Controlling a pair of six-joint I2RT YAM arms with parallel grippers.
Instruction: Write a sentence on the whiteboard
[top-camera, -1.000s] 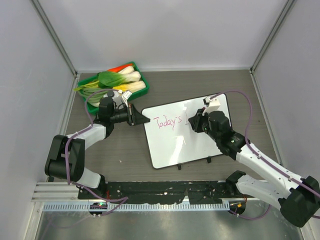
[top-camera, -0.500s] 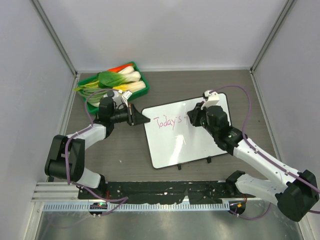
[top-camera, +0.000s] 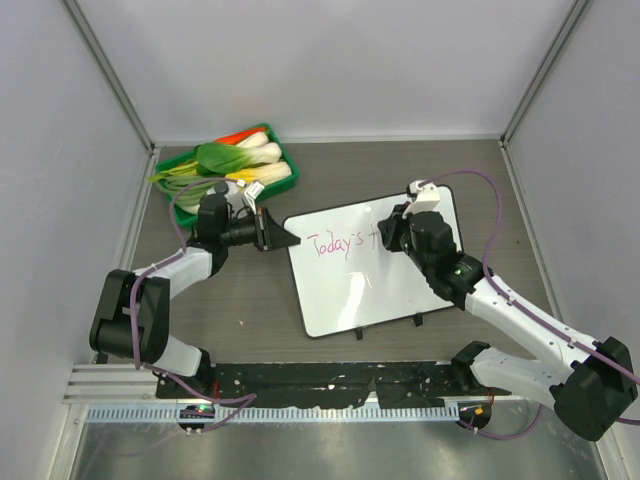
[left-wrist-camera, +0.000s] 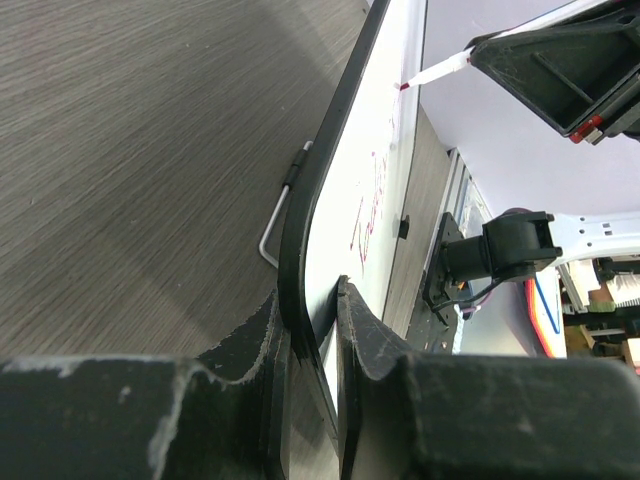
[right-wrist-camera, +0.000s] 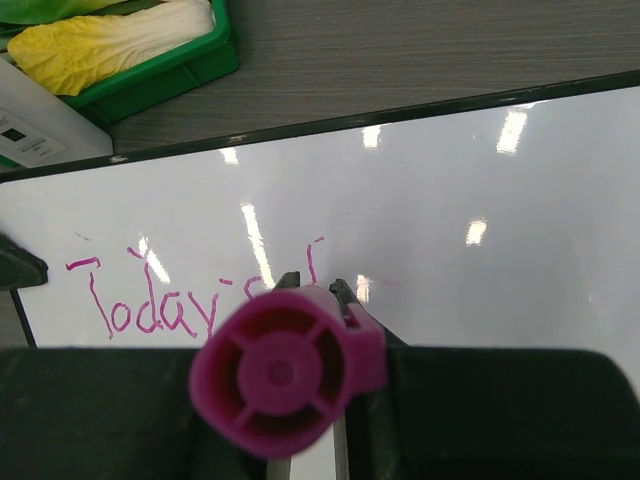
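Mid-table, the whiteboard (top-camera: 370, 270) carries only "Today's" of the sentence (top-camera: 335, 243) and perhaps a first stroke of the next word, the rest unwritten, with the left gripper (top-camera: 268, 233) pinching its left edge and the right gripper (top-camera: 388, 238) clamped on a pink marker (right-wrist-camera: 285, 375).

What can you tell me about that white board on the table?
The whiteboard is glossy white, rectangular with rounded corners, a thin black rim and two small black feet. It stands propped up at a slant, skewed, on the dark table. Pink script reads "Today's" plus another stroke. The left arm's jaws pinch its left edge; a pink marker tip meets it.
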